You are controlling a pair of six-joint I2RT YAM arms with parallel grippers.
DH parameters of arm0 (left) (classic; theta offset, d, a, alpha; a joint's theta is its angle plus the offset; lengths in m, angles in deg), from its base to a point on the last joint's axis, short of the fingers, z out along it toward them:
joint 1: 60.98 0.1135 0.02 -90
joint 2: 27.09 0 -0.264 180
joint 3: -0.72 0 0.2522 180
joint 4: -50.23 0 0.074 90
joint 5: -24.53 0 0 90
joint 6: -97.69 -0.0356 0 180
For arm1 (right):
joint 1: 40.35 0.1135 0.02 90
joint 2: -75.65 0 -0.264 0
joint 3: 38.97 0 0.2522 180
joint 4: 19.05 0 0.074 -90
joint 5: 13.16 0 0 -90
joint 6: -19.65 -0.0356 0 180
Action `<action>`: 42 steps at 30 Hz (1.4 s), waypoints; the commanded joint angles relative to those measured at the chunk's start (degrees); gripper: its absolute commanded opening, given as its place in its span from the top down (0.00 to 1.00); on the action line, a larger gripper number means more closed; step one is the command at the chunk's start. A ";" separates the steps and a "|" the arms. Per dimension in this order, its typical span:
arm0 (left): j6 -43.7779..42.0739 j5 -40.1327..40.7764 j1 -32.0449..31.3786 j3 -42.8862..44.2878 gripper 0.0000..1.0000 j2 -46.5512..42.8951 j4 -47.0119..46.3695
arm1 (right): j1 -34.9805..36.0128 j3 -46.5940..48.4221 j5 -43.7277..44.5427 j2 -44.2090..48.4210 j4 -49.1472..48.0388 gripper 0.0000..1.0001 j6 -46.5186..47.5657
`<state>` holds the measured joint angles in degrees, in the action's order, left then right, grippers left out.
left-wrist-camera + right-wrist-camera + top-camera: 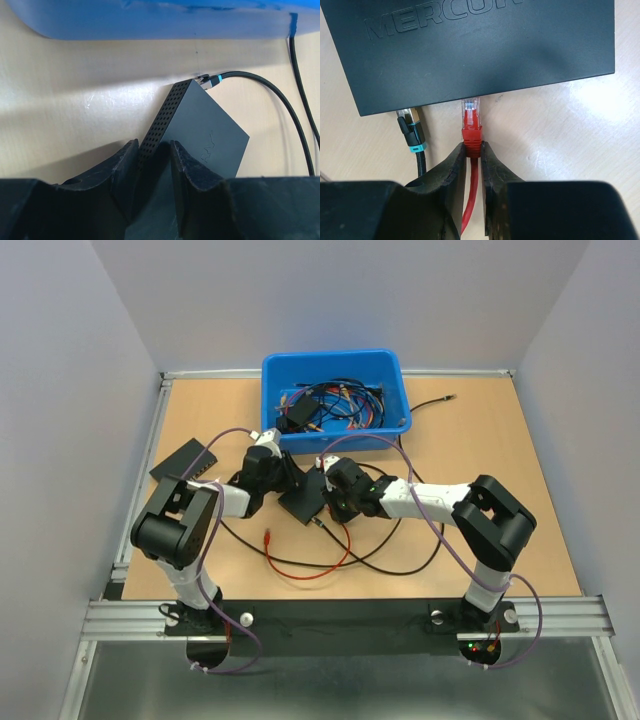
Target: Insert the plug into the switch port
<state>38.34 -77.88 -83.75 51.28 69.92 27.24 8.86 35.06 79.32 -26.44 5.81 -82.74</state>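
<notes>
Raised lettering on the black switch top read "MERCU" in the right wrist view. The following letters were cut off by the frame's upper edge. In the left wrist view a faint mark sat on the same top, too small and skewed to read. Nothing was legible in the top view.

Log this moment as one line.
left fingers: part open at switch | right fingers: grip plug | plug tip at switch edge, not seated

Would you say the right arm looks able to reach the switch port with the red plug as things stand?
Probably yes: the right fingers hold the plug with its tip at the edge of the switch, nothing between; the black connector sits aside.
</notes>
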 commanded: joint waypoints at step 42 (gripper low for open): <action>0.63 -7.11 -0.18 4.42 0.58 7.31 7.40 | 0.27 8.02 2.53 -7.43 -0.19 1.00 0.25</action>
<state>38.67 -82.10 -83.11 55.67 74.77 26.74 8.86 41.00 80.26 -30.94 9.78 -82.98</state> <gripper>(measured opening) 0.425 0.205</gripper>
